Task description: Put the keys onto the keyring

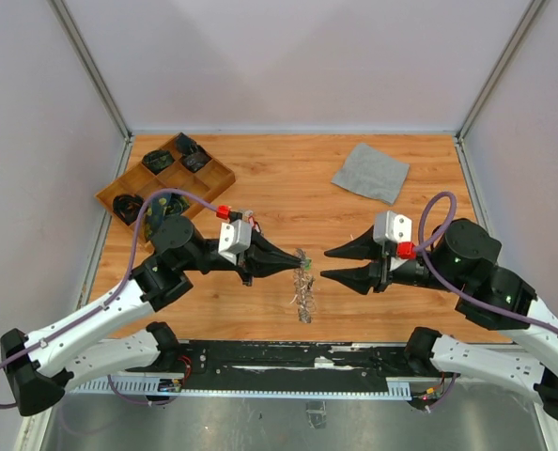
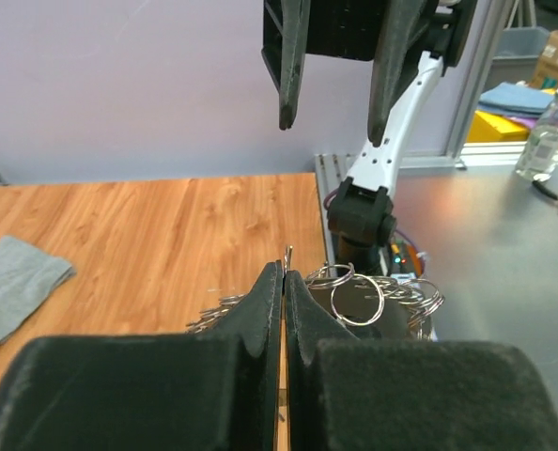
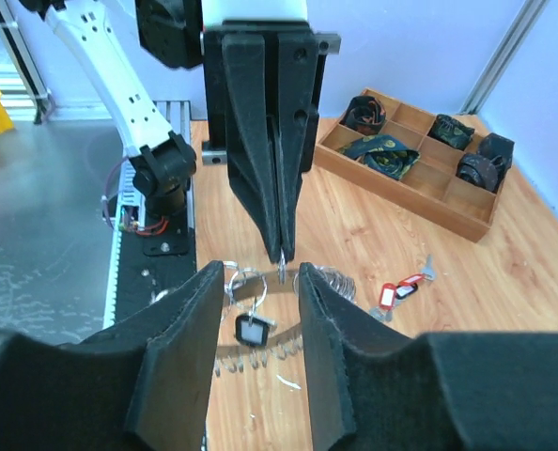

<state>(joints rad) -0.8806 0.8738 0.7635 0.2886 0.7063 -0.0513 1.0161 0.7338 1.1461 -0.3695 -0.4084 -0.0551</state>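
Observation:
The keyring (image 1: 304, 296) hangs from my left gripper (image 1: 296, 264), which is shut on its rim high above the table's middle. In the left wrist view the left gripper (image 2: 285, 272) is pressed together on a thin metal edge, with the keyring's small rings (image 2: 359, 296) fanning out beyond. My right gripper (image 1: 326, 263) stands open, facing the left one, a short gap apart. In the right wrist view the right gripper (image 3: 257, 277) points at the keyring (image 3: 270, 346). A black-tagged key (image 3: 254, 329) dangles from it. Red-tagged keys (image 3: 396, 289) lie on the wood.
A wooden compartment tray (image 1: 218, 176) with dark items stands at the back left. A grey cloth (image 1: 371, 172) lies at the back right. The black rail (image 1: 288, 355) with the arm bases runs along the near edge.

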